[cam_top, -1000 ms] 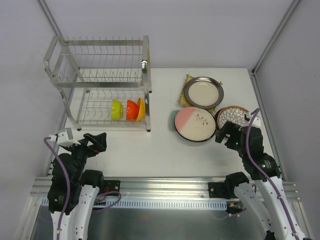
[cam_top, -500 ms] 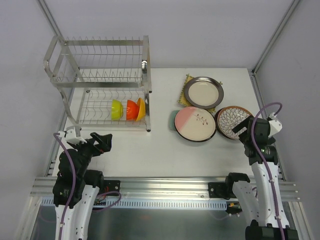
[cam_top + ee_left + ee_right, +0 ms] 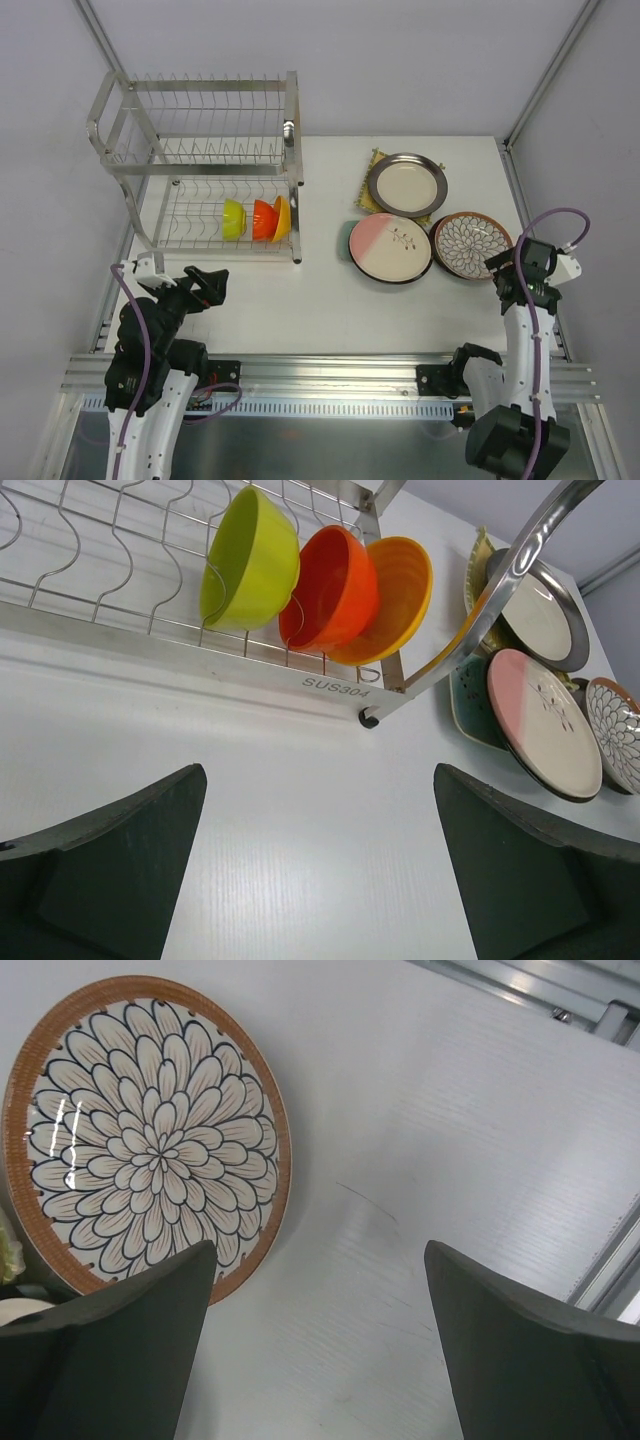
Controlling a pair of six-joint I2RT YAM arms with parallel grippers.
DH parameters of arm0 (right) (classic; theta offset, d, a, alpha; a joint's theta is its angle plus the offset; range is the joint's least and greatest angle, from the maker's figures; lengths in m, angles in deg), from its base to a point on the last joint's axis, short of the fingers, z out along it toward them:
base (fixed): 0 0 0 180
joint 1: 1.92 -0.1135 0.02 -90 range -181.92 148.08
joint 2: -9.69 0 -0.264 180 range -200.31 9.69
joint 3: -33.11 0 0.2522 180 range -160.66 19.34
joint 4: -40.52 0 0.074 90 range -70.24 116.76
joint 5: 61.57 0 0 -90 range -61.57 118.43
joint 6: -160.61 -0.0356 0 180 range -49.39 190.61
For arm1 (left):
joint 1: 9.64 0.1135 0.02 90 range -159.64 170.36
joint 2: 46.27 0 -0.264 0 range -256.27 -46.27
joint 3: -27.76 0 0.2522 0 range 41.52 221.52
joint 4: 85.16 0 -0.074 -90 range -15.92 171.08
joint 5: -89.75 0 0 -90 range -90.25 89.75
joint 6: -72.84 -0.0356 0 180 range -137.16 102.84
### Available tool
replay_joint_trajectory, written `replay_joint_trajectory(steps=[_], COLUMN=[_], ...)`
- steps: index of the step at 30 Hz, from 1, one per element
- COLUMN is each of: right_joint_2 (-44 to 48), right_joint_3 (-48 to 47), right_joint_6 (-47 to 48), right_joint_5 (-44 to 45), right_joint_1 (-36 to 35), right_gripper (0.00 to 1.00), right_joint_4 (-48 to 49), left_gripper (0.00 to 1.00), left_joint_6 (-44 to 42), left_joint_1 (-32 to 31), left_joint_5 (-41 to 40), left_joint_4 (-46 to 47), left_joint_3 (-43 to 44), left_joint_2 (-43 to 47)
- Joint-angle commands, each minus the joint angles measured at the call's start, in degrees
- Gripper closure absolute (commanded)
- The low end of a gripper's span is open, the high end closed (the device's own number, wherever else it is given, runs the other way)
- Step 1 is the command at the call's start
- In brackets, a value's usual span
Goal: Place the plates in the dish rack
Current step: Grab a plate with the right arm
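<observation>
The silver wire dish rack (image 3: 200,165) stands at the back left, its upper tier bare. The plates lie flat at the right: a dark-rimmed cream one (image 3: 407,184) on a yellow woven square (image 3: 371,172), a pink-and-white one (image 3: 391,248) over a teal dish (image 3: 346,240), and a brown-rimmed petal-pattern plate (image 3: 471,244). My right gripper (image 3: 500,275) is open just beside the near right rim of the petal plate (image 3: 140,1130), with bare table between its jaws (image 3: 320,1250). My left gripper (image 3: 212,288) hangs open over bare table in front of the rack (image 3: 320,775).
Green (image 3: 233,218), orange (image 3: 263,219) and yellow (image 3: 283,217) bowls stand on edge in the rack's lower tier. The rack's front foot (image 3: 370,718) is just ahead of my left gripper. A metal rail (image 3: 540,990) edges the table to the right of my right gripper.
My right arm swung from the near left side over to the right side of the petal plate. My left gripper crept a little to the right.
</observation>
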Motion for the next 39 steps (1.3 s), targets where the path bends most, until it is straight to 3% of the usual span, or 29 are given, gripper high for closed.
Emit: replay_joint_trajectory(steps=[1, 7, 9, 16, 39], right_joint_2=[-2.89, -6.32, -7.91, -11.77, -17.58], right_joint_3=[1.72, 6.72, 7.61, 9.28, 9.37], right_joint_6=[-0.46, -0.9, -0.55, -0.72, -0.11], right_joint_5=[-6.43, -17.24, -19.18, -24.81, -32.63], right_joint_1=[3.56, 10.68, 12.26, 15.69, 17.19], right_gripper=[0.11, 0.31, 0.33, 0.36, 0.42], right_joint_4=[5.96, 14.4, 17.65, 25.56, 34.18], left_gripper=[0.01, 0.01, 0.01, 0.01, 0.01], left_joint_6=[-0.38, -0.46, -0.55, -0.55, -0.55], left_joint_1=[-1.32, -2.03, -2.2, -2.99, -3.61], left_joint_5=[0.03, 0.73, 0.81, 0.64, -0.06], left_joint_4=[2.28, 2.28, 2.2, 2.19, 2.2], left_joint_3=[-0.29, -0.2, -0.2, -0.2, -0.29], left_joint_2=[9.68, 9.59, 9.59, 9.68, 9.68])
